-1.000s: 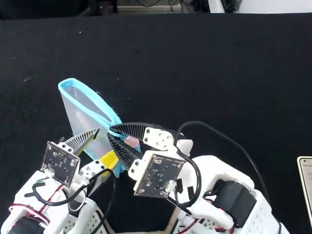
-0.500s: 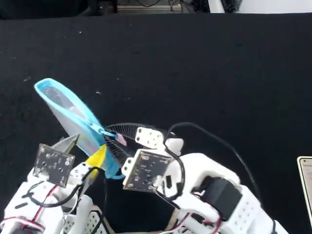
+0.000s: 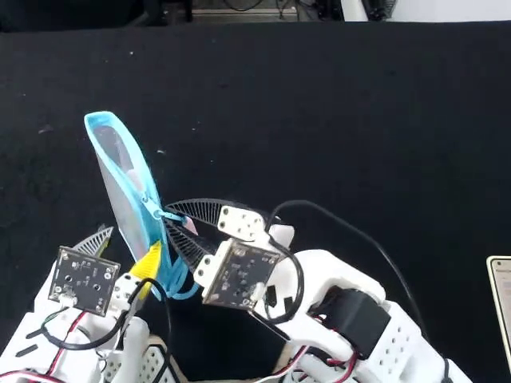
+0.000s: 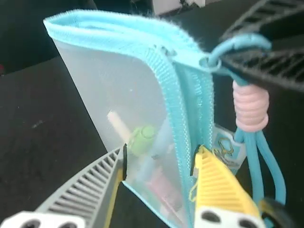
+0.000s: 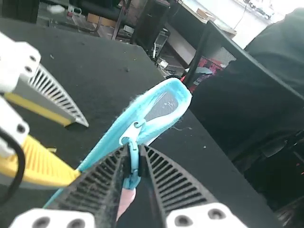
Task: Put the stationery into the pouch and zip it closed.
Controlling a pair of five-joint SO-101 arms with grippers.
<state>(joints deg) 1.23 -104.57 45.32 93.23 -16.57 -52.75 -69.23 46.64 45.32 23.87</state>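
– So, where is the pouch (image 3: 121, 179)?

– Near the table's (image 3: 359, 120) front left, between the two arms. It stands on edge, with its far end tipped up and away from them. The blue zip runs along the edge facing the right arm.

– And the stationery (image 4: 142, 140)?

– Inside. Through the clear wall in the left wrist view I can make out a few pens, one with a green cap.

– What has hold of the pouch?

– The right gripper, by the cord on the zip slider. The left gripper's grey finger is clear of the pouch and its yellow finger is by the near end, so the pouch is not pinched between them.

– And how does the right gripper (image 5: 135, 151) hold it?

– Its black fingers are drawn together on the blue cord (image 5: 133, 164) looped through the zip slider. A pink bead (image 4: 250, 107) hangs on that cord, just beside them.

– Is the zip done up?

– I cannot tell how far. The slider sits partway along the edge, nearer the arms than the far end.

– Anything else about?

– A white flat thing (image 3: 501, 303) lies at the table's right edge, well apart from the pouch.
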